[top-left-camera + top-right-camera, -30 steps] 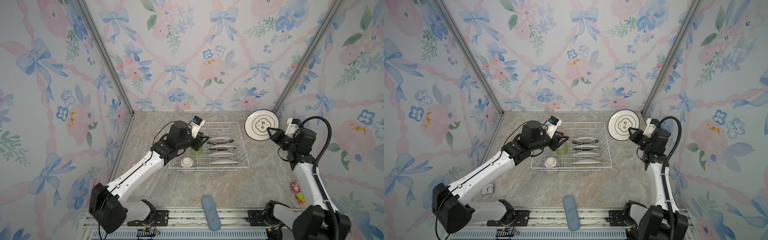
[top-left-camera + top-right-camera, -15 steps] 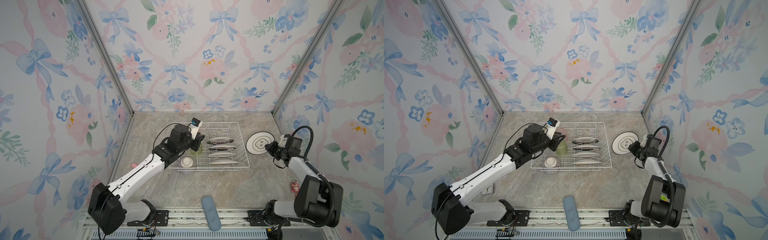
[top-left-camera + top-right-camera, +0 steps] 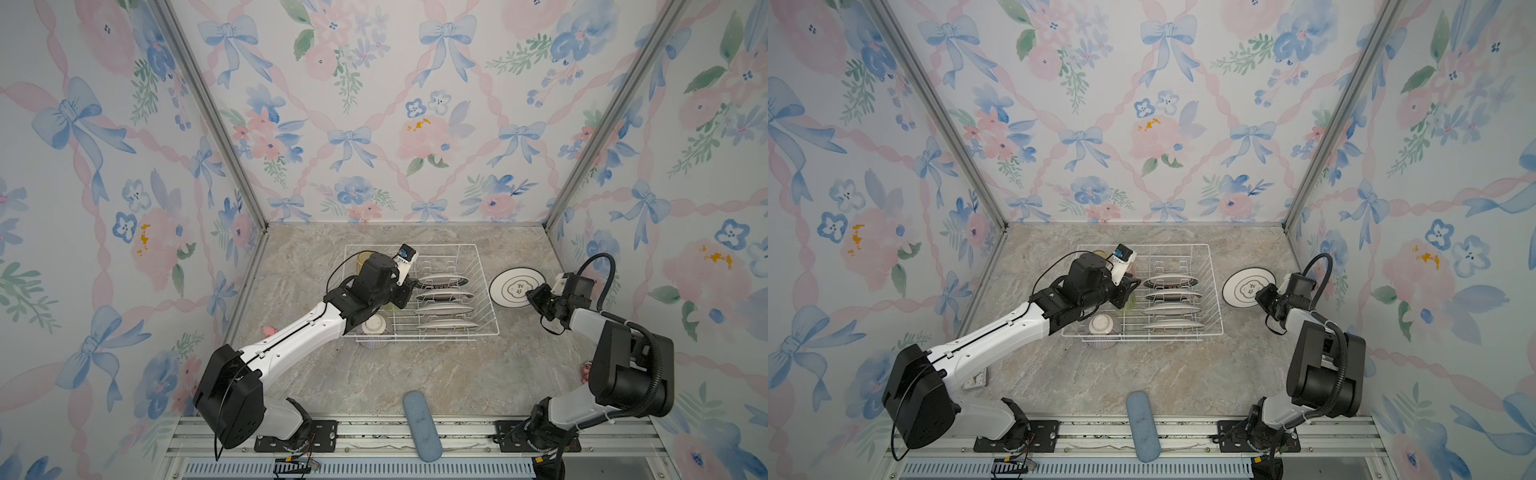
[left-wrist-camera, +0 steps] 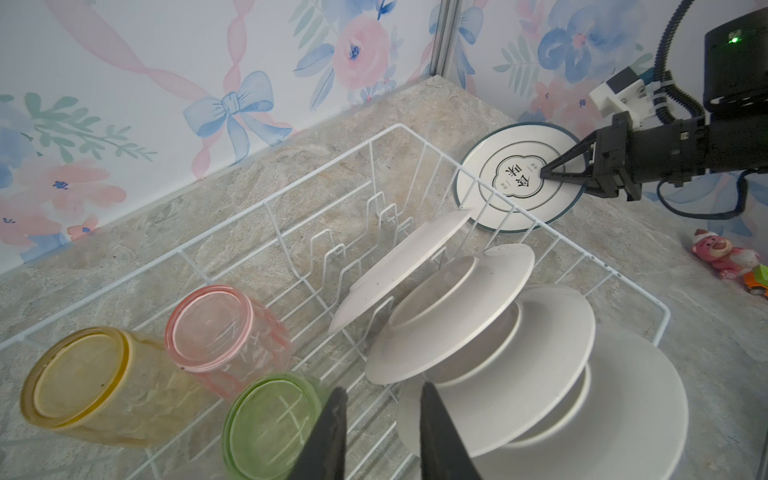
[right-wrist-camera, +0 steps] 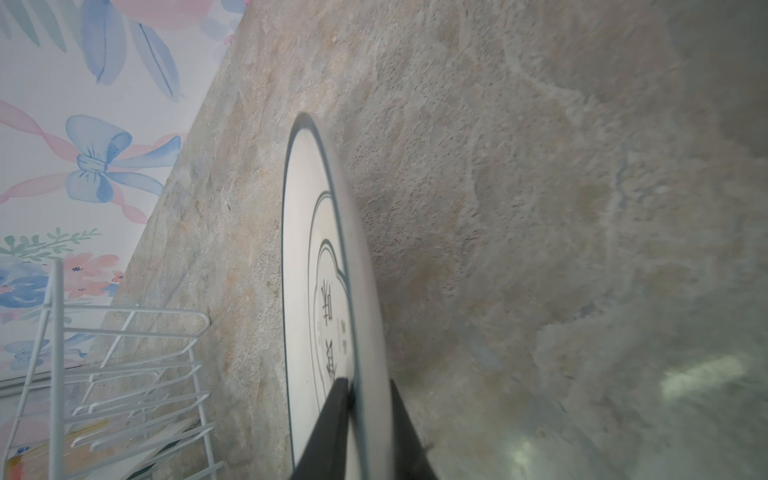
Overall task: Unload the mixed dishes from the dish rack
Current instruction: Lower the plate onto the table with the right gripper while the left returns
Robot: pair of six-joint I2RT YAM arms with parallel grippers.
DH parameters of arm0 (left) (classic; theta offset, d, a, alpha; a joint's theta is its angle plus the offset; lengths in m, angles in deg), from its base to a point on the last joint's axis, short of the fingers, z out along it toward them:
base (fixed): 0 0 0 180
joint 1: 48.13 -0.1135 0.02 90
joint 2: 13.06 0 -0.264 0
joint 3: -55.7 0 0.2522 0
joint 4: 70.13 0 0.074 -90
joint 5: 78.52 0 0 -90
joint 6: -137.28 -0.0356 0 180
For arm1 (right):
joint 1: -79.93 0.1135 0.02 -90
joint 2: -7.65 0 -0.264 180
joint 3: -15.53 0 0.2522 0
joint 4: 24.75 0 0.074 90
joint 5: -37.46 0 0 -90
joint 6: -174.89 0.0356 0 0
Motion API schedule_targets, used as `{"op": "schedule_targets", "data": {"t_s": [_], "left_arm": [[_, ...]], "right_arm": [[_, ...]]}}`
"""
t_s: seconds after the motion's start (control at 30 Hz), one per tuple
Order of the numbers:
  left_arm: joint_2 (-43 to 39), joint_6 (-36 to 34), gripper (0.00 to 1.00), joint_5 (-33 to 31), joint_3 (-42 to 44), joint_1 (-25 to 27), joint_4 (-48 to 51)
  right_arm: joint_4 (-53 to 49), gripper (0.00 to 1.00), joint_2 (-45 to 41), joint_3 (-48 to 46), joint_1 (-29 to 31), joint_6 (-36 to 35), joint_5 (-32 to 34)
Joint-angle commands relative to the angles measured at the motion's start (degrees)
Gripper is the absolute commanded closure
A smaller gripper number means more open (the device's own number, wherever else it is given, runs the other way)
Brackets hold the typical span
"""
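The dish rack (image 3: 486, 291) is thin wire with a smooth, white, slightly glossy coating. The plates (image 4: 552, 345) in it are smooth, white and ceramic-looking, with a satin sheen. The tumblers (image 4: 224, 332) have translucent, tinted, glossy, faintly rippled walls; glass or plastic cannot be told. The tabletop (image 3: 415, 374) is stone-patterned and matt. The pad (image 3: 419, 424) at the near edge is blue-grey, fuzzy and cloth-like.

The right tool (image 3: 1261, 296) holds a plate (image 3: 1239, 286) by its rim beside the dish rack (image 3: 1163, 245).

Robot lab test booth, floral wallpaper panels (image 3: 374, 124), aluminium corner posts (image 3: 211, 112), marble-look tabletop (image 3: 415, 374), 2 robot arms (image 3: 291, 338) (image 3: 623, 365) on a metal rail (image 3: 374, 432).
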Motion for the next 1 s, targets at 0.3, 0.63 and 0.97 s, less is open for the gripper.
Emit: {"op": "schedule_targets", "data": {"t_s": [0.3,0.63,0.97], "left_arm": [[4.08,-2.13,0.75,-1.53,-4.66,1.68,4.24],[4.37,-2.66,0.75,-1.66,-4.67,1.73,5.56],[5.51,-3.61,0.72,-2.28,-5.36,1.72,9.18]], "right_arm": [[-7.65,0.67,6.57,3.86,-0.02,-2.96,1.97],[-16.49,0.62,9.29,8.4,-0.18,-7.29,3.37],[-19.0,0.56,9.59,8.65,-0.24,-8.49,3.93]]}}
